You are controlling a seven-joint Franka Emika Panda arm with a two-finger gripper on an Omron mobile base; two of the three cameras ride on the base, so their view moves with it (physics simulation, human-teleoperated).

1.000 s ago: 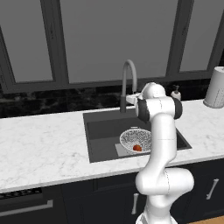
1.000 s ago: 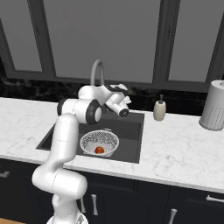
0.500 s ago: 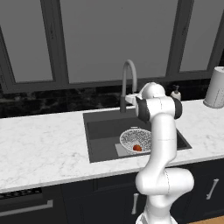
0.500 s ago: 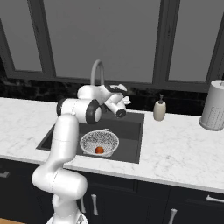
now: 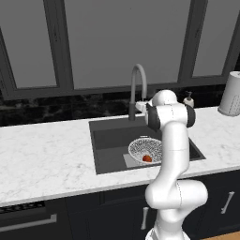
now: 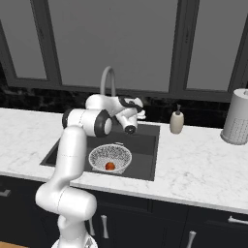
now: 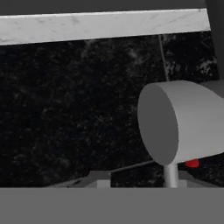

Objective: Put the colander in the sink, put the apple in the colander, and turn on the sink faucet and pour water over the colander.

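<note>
From where I stand, little has shifted over the last second: the arm holds the same reach across the sink (image 5: pixel 108 140), and the bench (image 5: pixel 42 154) to the left carries nothing new. The colander (image 5: pixel 140 149) sits in the near right part of the basin with the apple (image 5: pixel 147 158) inside it, just as a moment ago, so the first two parts of the job look done. Behind it the sink faucet (image 5: pixel 137 89) rises at the far edge, and no water runs from its spout yet. The end effector (image 6: pixel 138 110) is up by the tap's base; I cannot tell from here whether its fingers are apart or closed on the handle. Further right stand the soap bottle (image 6: pixel 177 122) and a paper towel roll (image 6: pixel 236 117), both where they were. Turning the tap on seems to be the step in hand.
</note>
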